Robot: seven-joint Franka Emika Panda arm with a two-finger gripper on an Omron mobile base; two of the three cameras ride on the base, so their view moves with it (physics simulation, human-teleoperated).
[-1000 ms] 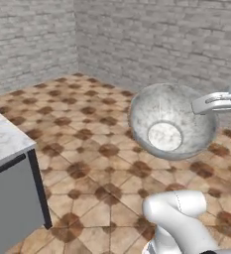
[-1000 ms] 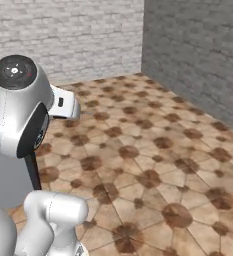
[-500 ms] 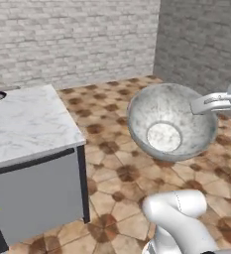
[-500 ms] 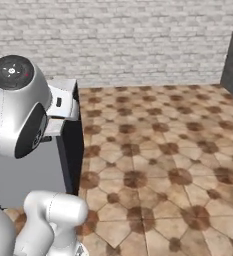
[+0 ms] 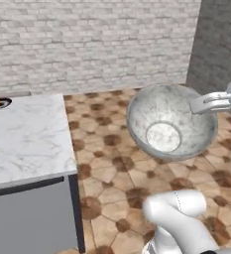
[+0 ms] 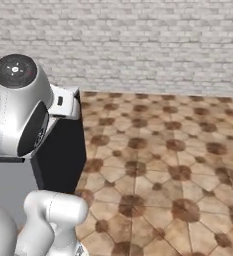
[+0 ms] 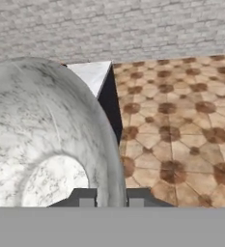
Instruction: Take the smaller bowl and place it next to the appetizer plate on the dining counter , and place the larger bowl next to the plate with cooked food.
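The gripper (image 7: 111,198) is clamped on the rim of the marble bowl (image 5: 170,121), one finger on each side of the wall. The bowl hangs tilted above the tiled floor (image 5: 107,166). The marble-topped counter (image 5: 25,139) lies at 9 o'clock in the left base view.

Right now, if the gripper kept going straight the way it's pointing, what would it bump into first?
Probably the corner of the marble counter. The gripper is clamped on the marble bowl rim, and past that rim the counter corner lies ahead, then brick wall. Depth is hard to judge.
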